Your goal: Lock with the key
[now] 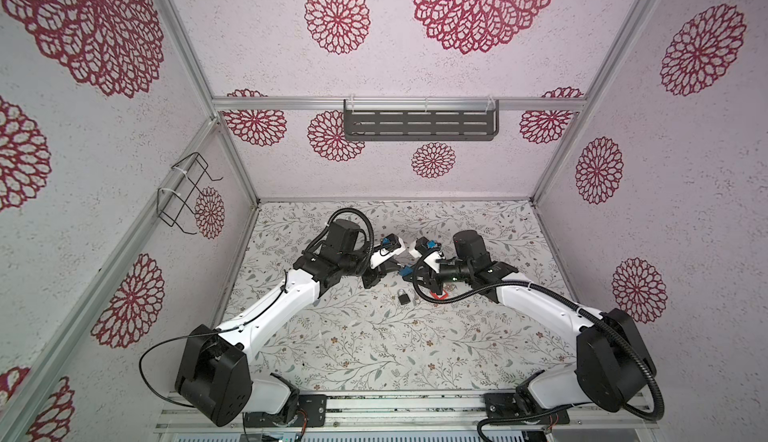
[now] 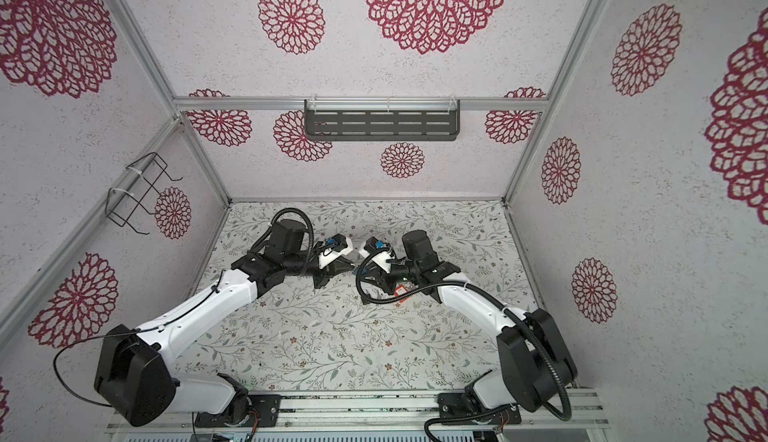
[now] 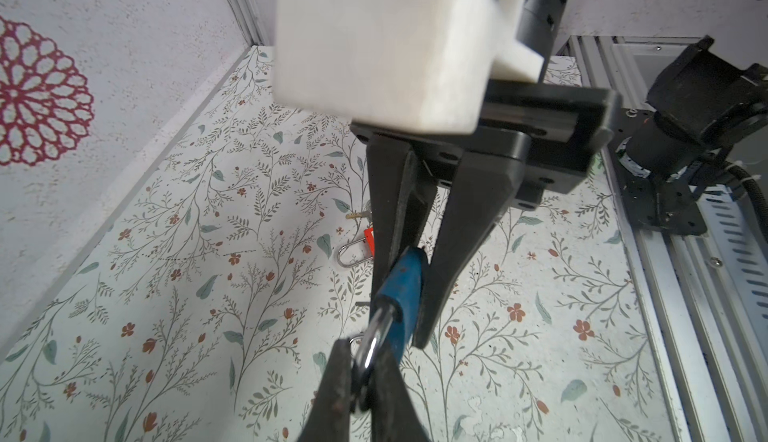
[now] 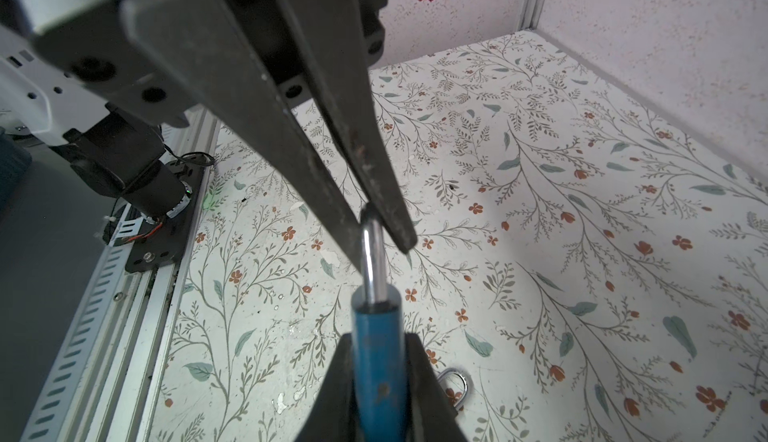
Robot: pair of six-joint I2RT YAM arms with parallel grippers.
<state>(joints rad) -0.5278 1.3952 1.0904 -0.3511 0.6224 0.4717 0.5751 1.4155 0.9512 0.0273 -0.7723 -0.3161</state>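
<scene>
Left gripper (image 3: 399, 319) clamped tight on blue padlock (image 3: 409, 278) shackle. Right gripper (image 4: 376, 248) pinched narrow on its body. Blue padlock aloft over table (image 1: 374, 357). Key (image 3: 358, 214) on table, apart from blue padlock.

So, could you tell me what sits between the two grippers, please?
The blue padlock: left gripper pinches its shackle, right gripper grips its body, seen in both wrist views.

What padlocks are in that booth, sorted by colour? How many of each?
blue padlock: 1
red padlock: 1
dark grey padlock: 1
Total: 3 padlocks
</scene>
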